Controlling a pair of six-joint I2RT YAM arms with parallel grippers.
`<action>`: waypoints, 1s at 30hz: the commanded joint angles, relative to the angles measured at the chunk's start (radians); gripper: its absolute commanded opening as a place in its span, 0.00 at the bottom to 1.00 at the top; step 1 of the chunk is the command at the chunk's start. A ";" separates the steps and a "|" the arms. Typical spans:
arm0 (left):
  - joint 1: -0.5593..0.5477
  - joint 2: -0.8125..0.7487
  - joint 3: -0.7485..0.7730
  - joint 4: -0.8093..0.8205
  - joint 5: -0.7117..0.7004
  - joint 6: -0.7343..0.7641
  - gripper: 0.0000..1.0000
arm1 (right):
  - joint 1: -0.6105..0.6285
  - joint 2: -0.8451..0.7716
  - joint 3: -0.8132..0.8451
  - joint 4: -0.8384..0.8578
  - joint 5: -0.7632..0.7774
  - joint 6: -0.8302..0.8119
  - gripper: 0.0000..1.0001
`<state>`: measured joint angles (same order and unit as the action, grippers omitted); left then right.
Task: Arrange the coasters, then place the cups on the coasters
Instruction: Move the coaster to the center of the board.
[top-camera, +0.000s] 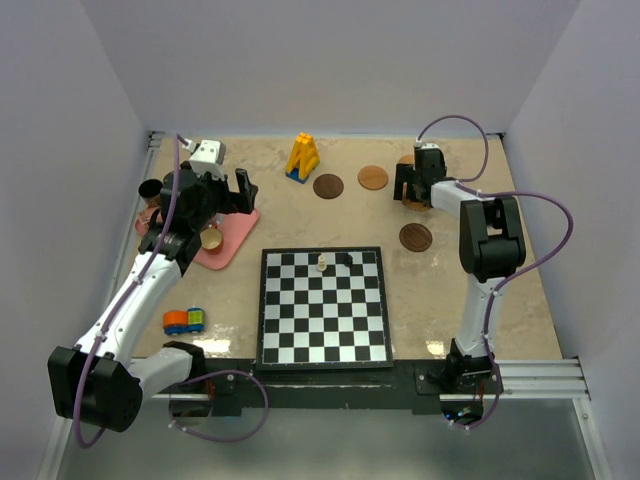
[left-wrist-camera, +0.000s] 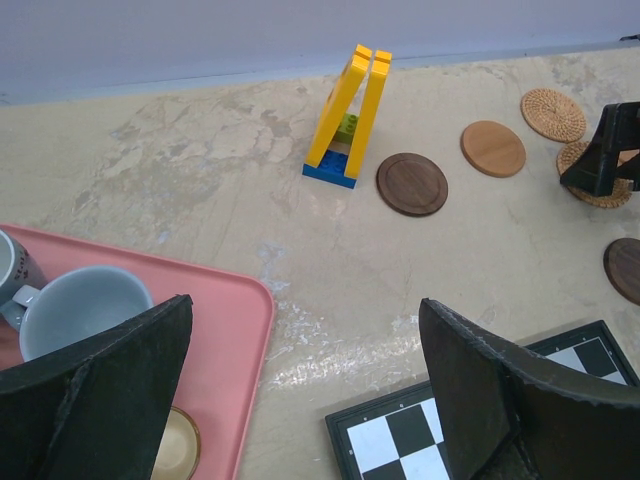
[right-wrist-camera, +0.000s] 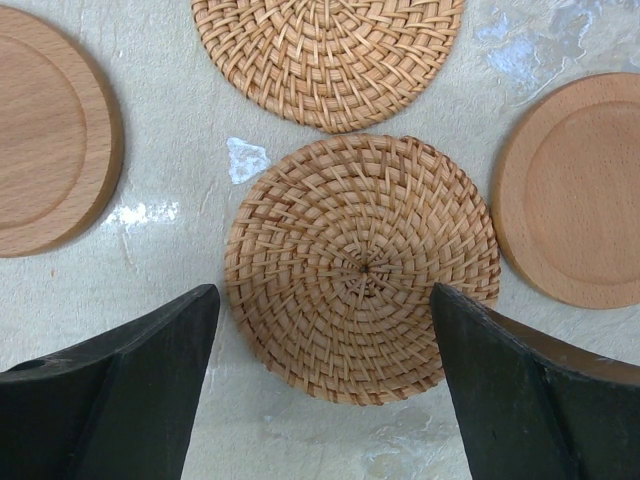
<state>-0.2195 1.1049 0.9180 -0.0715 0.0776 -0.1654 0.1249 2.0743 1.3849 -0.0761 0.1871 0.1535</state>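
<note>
My right gripper (right-wrist-camera: 325, 300) hangs open over a woven round coaster (right-wrist-camera: 362, 265), one finger on either side of its near edge. A second woven coaster (right-wrist-camera: 328, 55) lies just beyond, with light wooden coasters to the left (right-wrist-camera: 45, 130) and right (right-wrist-camera: 580, 190). Dark brown coasters (top-camera: 328, 186) (top-camera: 416, 237) lie on the table. My left gripper (left-wrist-camera: 305, 330) is open and empty above the pink tray's (left-wrist-camera: 225, 330) right edge. On the tray stand a pale blue cup (left-wrist-camera: 80, 305), a grey cup (left-wrist-camera: 10, 265) and a tan cup (left-wrist-camera: 178, 445).
A chessboard (top-camera: 322, 305) with two small pieces fills the near middle. A yellow block structure (top-camera: 303, 157) stands at the back centre. A small orange and green toy (top-camera: 184, 321) lies near the left arm. Walls enclose the table on three sides.
</note>
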 joint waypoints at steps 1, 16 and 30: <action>-0.009 -0.004 -0.004 0.036 -0.006 -0.011 1.00 | -0.013 -0.037 0.000 -0.022 -0.014 -0.009 0.91; -0.009 0.003 -0.002 0.035 0.001 -0.006 1.00 | -0.013 -0.072 0.028 -0.013 -0.124 -0.054 0.96; -0.009 0.001 0.001 0.030 -0.006 -0.003 1.00 | -0.010 -0.336 -0.026 -0.043 -0.195 -0.025 0.98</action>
<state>-0.2195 1.1088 0.9180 -0.0715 0.0742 -0.1650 0.1116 1.8870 1.3849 -0.1123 -0.0135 0.0944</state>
